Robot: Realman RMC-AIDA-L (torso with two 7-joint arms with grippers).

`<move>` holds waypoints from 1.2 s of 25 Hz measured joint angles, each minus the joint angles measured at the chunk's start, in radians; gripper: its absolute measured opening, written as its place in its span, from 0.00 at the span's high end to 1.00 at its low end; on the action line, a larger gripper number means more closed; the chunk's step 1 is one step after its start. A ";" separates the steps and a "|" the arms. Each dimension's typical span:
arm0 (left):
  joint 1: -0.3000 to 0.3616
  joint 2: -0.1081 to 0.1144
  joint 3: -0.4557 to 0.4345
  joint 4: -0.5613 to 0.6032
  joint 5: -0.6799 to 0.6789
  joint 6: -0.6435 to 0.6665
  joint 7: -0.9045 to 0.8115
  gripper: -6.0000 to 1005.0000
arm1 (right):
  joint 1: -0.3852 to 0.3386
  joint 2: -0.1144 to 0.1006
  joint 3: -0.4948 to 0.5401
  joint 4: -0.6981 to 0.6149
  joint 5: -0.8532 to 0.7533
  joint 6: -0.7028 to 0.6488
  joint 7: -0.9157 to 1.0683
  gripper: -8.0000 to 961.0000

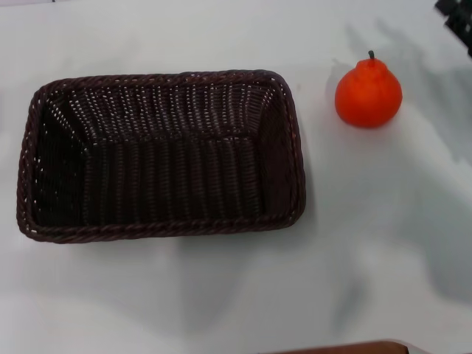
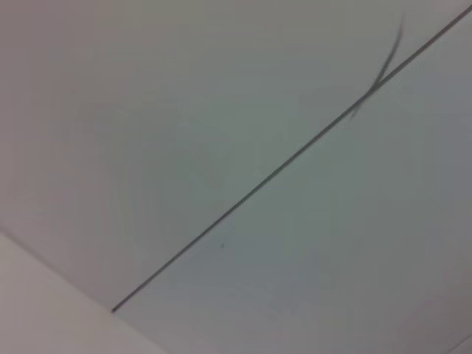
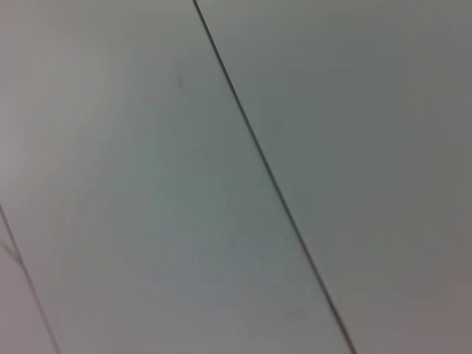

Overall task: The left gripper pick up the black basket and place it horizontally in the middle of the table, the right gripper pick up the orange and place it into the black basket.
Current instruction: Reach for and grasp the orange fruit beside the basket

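Sitting beside basket [image 1: 158,155], orange [image 1: 368,94] near right tool [image 1: 459,18].

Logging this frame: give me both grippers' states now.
Left gripper: not in view.
Right gripper: only a black edge shows; cannot be told.

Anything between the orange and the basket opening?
Nothing visible. The orange sits on bare table right of the black basket, apart from its rim; the basket is empty. Right gripper shows only at the far-right corner.
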 joint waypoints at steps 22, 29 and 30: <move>-0.006 -0.003 -0.025 0.146 -0.085 -0.047 0.087 0.11 | 0.117 0.039 -0.044 -0.036 -0.202 -0.310 -0.030 0.03; 0.001 -0.002 -0.030 0.174 -0.107 -0.053 0.088 0.11 | 0.137 0.040 -0.089 -0.029 -0.228 -0.349 -0.033 0.04; 0.002 -0.002 -0.030 0.179 -0.109 -0.054 0.088 0.11 | 0.134 0.039 -0.093 -0.026 -0.229 -0.347 -0.033 0.04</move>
